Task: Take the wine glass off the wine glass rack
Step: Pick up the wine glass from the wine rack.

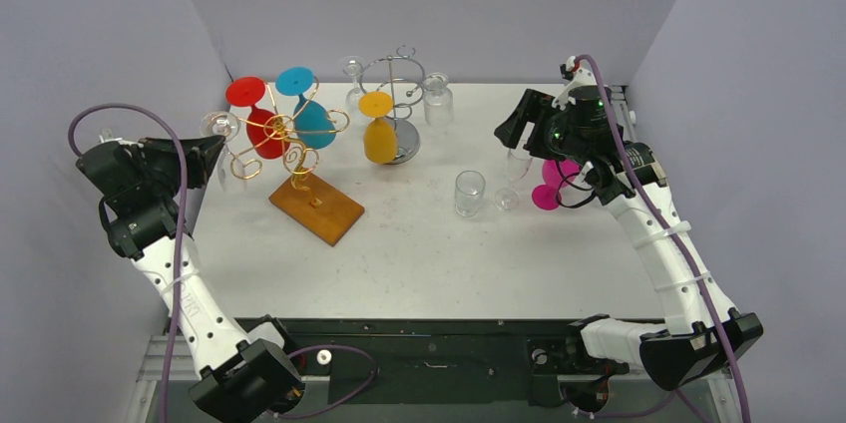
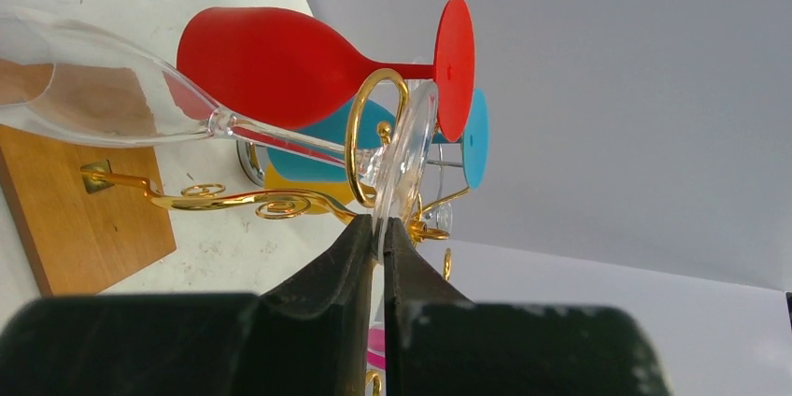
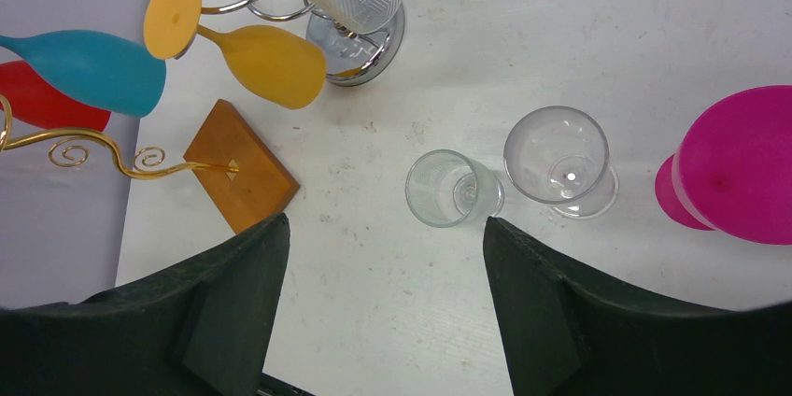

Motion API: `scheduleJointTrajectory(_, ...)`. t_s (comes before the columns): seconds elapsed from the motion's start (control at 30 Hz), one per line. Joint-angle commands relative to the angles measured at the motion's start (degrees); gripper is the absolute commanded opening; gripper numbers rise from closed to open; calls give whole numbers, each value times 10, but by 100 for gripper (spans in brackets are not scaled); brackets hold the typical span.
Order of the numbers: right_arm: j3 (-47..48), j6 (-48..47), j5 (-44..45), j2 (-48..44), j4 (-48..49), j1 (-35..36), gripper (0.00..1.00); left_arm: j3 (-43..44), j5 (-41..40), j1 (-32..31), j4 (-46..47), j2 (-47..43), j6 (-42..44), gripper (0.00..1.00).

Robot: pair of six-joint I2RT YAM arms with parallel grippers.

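A clear wine glass (image 2: 103, 88) hangs upside down on the gold wire rack (image 2: 233, 200), its foot (image 2: 409, 148) caught in a gold loop. My left gripper (image 2: 381, 228) is shut on the rim of that foot, fingertips pinching it from both sides. From above, the same glass (image 1: 221, 139) hangs at the left end of the gold rack (image 1: 289, 134), right at my left gripper (image 1: 211, 151). A red glass (image 1: 261, 129) and a blue glass (image 1: 311, 119) also hang there. My right gripper (image 3: 385, 228) is open and holds nothing, hovering over the table.
The rack's wooden base (image 1: 315, 206) sits mid-left. A chrome rack (image 1: 399, 94) behind it holds a yellow glass (image 1: 379, 139); a clear glass hangs upside down on it too. Under the right gripper (image 1: 519, 134) stand a clear tumbler (image 1: 469, 192), a clear goblet (image 1: 511, 179) and a magenta glass (image 1: 551, 184).
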Motion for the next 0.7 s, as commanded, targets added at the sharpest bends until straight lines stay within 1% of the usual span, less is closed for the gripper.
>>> scheduleJointTrajectory(0.0,-1,-2,11,0,21,3,71,-5,20,2,50,-11,-20,0)
scheduleJointTrajectory(0.33,-2,-1,13,2,21,3,70,-6,30,9,94,-15,-66,0)
scheduleJointTrajectory(0.67,-1,-2,15,5,22,3,70,-4,36,10,130,-11,-89,0)
